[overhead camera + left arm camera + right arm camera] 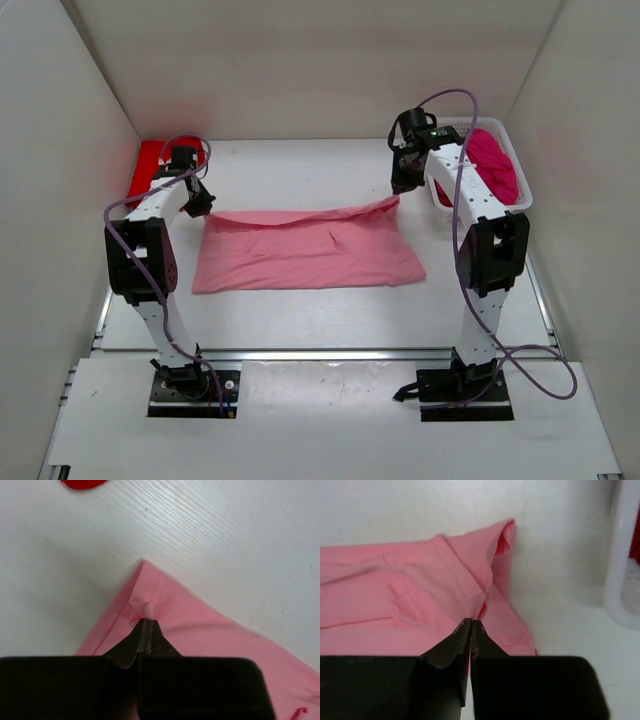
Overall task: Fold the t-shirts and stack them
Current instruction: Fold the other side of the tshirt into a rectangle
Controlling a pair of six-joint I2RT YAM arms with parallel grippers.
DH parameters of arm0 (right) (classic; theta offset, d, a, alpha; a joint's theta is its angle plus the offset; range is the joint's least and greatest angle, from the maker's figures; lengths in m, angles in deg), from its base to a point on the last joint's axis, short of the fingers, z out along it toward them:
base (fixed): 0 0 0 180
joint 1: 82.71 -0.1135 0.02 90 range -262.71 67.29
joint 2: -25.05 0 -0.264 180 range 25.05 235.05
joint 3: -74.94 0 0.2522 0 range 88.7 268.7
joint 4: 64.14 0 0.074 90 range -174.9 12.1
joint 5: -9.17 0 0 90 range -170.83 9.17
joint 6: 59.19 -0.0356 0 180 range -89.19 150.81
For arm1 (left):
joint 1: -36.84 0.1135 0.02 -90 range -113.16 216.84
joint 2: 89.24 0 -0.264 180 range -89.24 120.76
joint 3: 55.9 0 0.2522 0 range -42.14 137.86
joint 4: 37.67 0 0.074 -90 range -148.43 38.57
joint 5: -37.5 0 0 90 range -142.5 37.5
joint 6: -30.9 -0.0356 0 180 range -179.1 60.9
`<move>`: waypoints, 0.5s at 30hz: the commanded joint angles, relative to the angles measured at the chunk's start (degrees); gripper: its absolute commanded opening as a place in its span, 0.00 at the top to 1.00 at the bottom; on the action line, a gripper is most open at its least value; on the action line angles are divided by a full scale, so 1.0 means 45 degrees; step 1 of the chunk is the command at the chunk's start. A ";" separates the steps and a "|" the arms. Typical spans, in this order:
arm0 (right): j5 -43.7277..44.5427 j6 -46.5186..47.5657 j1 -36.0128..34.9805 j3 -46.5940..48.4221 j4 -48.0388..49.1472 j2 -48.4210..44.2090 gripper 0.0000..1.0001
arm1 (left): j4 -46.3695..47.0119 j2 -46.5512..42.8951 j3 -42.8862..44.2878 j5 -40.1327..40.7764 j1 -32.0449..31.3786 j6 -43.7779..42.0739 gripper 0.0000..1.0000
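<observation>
Overhead: light pink cotton t-shirt point(310, 250) lies flat on white worktop point(300, 165), long axis left–right, far corners at left fingers point(203, 205) and right fingers point(400, 187) (one arm apiece). Left wrist: left fingers point(132, 646) pressed together, pinching hem just inside the corner, which points away. Right wrist: right fingers point(450, 646) likewise pinching a folded edge; cloth spreads leftward.

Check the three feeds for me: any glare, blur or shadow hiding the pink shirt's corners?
Top external: even light, no glare, pink t-shirt sharp, only faint shadows. Left wrist: pinched corner and table crisp; left gripper a dark, underexposed block. Right wrist: slightly soft; right gripper dark, white basket rim blurred and washed out.
</observation>
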 commanded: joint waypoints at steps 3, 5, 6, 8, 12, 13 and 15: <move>-0.0162 0.0595 0.0468 0.0593 0.1647 -0.0292 1.00 | 0.0083 -0.0831 0.0257 -0.0125 0.0010 -0.0144 1.00; -0.0239 0.0575 0.0390 -0.0029 0.2133 -0.0837 1.00 | 0.0160 -0.0968 0.0101 -0.0144 -0.0047 -0.0183 1.00; -0.0201 0.0479 0.0370 -0.0844 0.2252 -0.1284 1.00 | 0.0142 -0.1065 -0.0074 -0.0164 0.0165 -0.0164 1.00; -0.0646 0.0497 0.0389 -0.2506 0.3205 -0.2242 1.00 | 0.0220 -0.1163 -0.0348 -0.0320 0.0147 -0.0203 1.00; -0.0806 0.0400 0.0449 -0.5766 0.4126 -0.4137 1.00 | 0.0122 -0.1281 -0.0525 -0.0125 0.0069 -0.0281 1.00; -0.0787 0.0516 0.0352 -0.6335 0.4340 -0.4585 1.00 | 0.0161 -0.1223 -0.0467 -0.0144 0.0127 -0.0300 1.00; -0.0864 0.0556 0.0506 -0.6711 0.4324 -0.4998 1.00 | 0.0045 -0.1300 -0.0330 -0.0164 0.0088 -0.0339 1.00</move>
